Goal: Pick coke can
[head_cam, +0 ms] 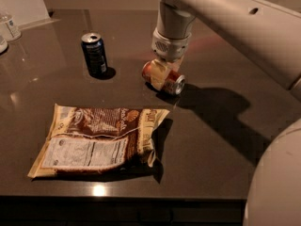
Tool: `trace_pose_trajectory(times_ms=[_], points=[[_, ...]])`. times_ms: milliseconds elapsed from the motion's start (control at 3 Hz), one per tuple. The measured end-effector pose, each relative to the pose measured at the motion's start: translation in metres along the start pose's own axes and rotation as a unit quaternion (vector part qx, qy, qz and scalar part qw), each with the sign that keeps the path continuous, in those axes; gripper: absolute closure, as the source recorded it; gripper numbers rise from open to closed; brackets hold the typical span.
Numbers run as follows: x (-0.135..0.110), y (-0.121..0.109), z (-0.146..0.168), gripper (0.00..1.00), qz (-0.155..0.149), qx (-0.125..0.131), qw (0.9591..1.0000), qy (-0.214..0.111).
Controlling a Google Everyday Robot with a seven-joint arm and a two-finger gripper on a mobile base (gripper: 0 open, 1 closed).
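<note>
The coke can, red-orange with silver ends, lies on its side on the dark table, right of centre. My gripper comes straight down on it from above. One cream finger lies across the can's near side, and the can's ends show on both sides of it. The other finger is hidden behind the can. The gripper is closing on the can, which rests at table level.
A dark blue can stands upright to the left of the gripper. A brown and cream snack bag lies flat at the front left. Clear containers stand at the far left edge. My arm spans the upper right.
</note>
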State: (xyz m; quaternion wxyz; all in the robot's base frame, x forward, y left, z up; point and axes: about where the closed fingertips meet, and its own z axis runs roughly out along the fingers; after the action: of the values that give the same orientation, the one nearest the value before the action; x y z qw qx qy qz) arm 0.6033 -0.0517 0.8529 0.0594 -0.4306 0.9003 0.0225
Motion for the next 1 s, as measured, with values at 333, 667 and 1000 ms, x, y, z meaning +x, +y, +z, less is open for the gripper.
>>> trace_pose_trajectory(times_ms=[333, 667, 1000], points=[[-0.007, 0.002, -0.021, 0.88, -0.018, 0.001, 0.9995, -0.025], [-0.017, 0.005, -0.054, 1.0, -0.052, 0.013, 0.9973, -0.05], [-0.025, 0.004, -0.09, 1.0, -0.08, 0.026, 0.9937, -0.074]])
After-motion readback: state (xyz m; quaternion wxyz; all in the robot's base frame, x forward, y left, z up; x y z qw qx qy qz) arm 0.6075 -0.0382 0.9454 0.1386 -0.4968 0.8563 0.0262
